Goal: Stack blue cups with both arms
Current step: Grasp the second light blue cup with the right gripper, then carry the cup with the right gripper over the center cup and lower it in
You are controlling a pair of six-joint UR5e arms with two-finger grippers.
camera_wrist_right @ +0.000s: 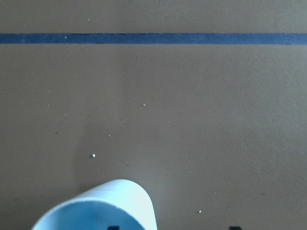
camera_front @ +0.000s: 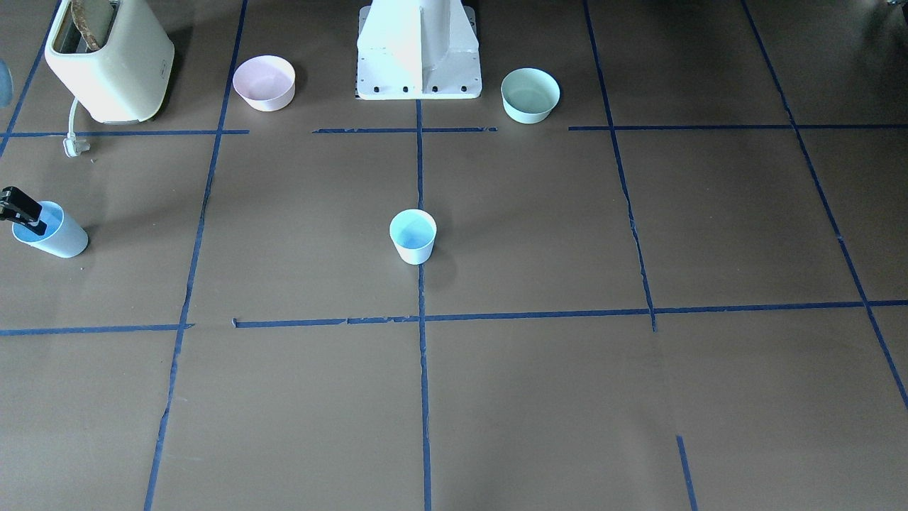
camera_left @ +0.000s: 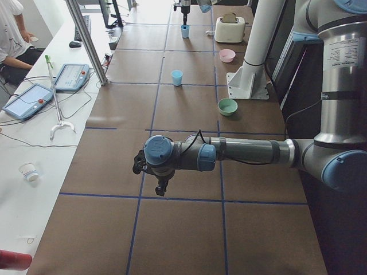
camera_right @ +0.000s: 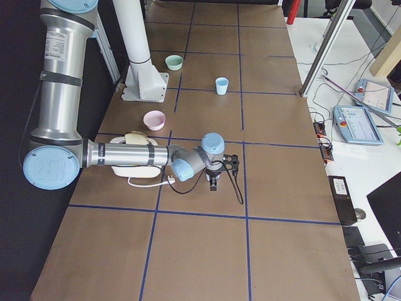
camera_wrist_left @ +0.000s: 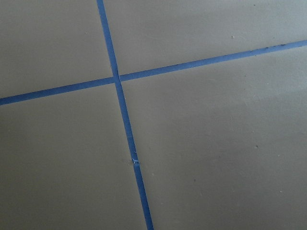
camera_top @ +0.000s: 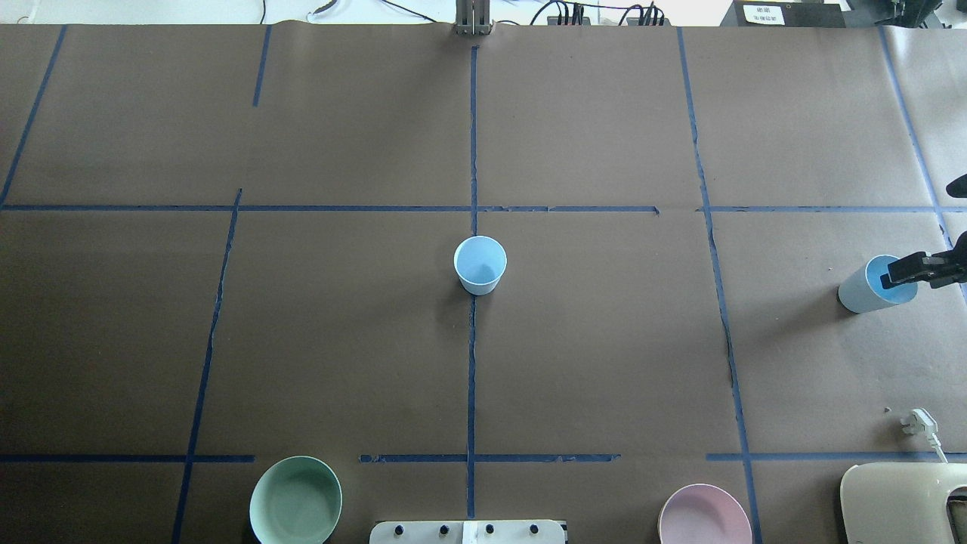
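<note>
One blue cup (camera_front: pixel 413 236) stands upright at the table's middle on the centre tape line; it also shows in the overhead view (camera_top: pixel 480 264). The second blue cup (camera_top: pixel 869 287) stands near the table's right end (camera_front: pixel 51 231). My right gripper (camera_top: pixel 906 272) is at this cup's rim. In the right wrist view the cup (camera_wrist_right: pixel 96 206) is at the bottom edge. The gripper (camera_wrist_right: pixel 173 227) shows two fingertips well apart, one over the cup's mouth and one outside its wall. My left gripper (camera_left: pixel 159 186) hangs over bare table at the left end; it is open.
A pink bowl (camera_top: pixel 704 517) and a pale green bowl (camera_top: pixel 296 500) flank the white pedestal base (camera_front: pixel 418 50). A cream toaster (camera_front: pixel 106 60) with a loose plug (camera_front: pixel 73 145) stands near the right cup. An operator and tablets are on the side bench (camera_left: pixel 34 97).
</note>
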